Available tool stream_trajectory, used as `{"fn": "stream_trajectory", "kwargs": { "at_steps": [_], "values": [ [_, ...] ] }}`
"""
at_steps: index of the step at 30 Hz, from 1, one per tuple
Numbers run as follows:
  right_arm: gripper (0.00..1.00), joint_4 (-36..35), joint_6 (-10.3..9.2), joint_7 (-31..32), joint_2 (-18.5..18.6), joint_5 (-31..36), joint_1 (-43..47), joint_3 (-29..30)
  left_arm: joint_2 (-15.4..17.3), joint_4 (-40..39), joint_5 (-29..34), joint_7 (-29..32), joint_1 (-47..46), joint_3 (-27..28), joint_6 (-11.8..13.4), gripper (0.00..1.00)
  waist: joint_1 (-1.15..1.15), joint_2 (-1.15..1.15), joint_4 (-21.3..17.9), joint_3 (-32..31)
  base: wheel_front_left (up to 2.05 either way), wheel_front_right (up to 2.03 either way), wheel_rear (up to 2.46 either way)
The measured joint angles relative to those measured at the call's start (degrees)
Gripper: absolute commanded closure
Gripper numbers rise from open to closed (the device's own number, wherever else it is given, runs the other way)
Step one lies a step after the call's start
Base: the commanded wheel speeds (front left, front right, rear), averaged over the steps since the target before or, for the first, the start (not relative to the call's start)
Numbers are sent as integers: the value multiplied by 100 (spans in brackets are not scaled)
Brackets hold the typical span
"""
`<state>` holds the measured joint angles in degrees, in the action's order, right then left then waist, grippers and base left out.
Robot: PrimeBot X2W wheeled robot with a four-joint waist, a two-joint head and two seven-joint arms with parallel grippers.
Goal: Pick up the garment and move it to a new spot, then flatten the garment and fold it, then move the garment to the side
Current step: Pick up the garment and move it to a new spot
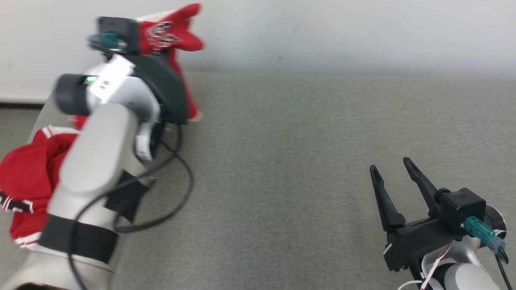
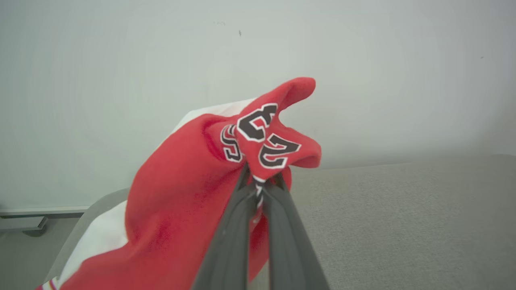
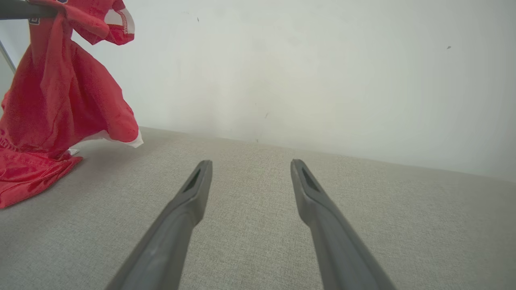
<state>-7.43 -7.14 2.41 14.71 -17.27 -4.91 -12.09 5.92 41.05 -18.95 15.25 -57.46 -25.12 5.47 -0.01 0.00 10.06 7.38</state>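
Evidently limp and light, the red jersey with white trim and black numerals [image 2: 173, 201] hangs at the far left, its tail on the grey fabric counter [image 1: 306, 161], pinched in the closed left end effector [image 2: 260, 177]; hems or shoulders probably give better hold. The right end effector [image 3: 250, 169] gapes empty.

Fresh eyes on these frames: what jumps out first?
The red garment hangs bunched at the far left from the shut left hand, with black-and-white numbers showing at the pinch and its lower folds resting on the grey surface. At the lower right of the head view, the right hand hovers open, holding nothing.
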Motion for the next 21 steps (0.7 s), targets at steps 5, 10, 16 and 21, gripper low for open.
{"fn": "stream_trajectory", "kwargs": {
  "at_steps": [5, 10, 16, 21],
  "values": [
    [0, 21, 0, -23, -57, -30, 126, -57, -416, -310, -65, -129, 196, -197, -147, 100, 0, 0, -316, -230, 0, 0, 0],
    [0, 3, 0, -23, -130, -30, 222, -136, -463, -550, -242, -197, 426, -303, -144, 100, 0, 0, -675, -401, 0, 0, 0],
    [0, -25, 0, -23, -169, -30, 223, -211, -443, -728, -479, -235, 797, -504, -136, 100, 0, 0, -1137, -511, 0, 0, 0],
    [0, -34, 1, -23, -221, -31, 216, -275, -421, -790, -624, -252, 845, -877, -136, 100, 1, 0, -1510, -521, 0, 0, 0]
  ]
}}
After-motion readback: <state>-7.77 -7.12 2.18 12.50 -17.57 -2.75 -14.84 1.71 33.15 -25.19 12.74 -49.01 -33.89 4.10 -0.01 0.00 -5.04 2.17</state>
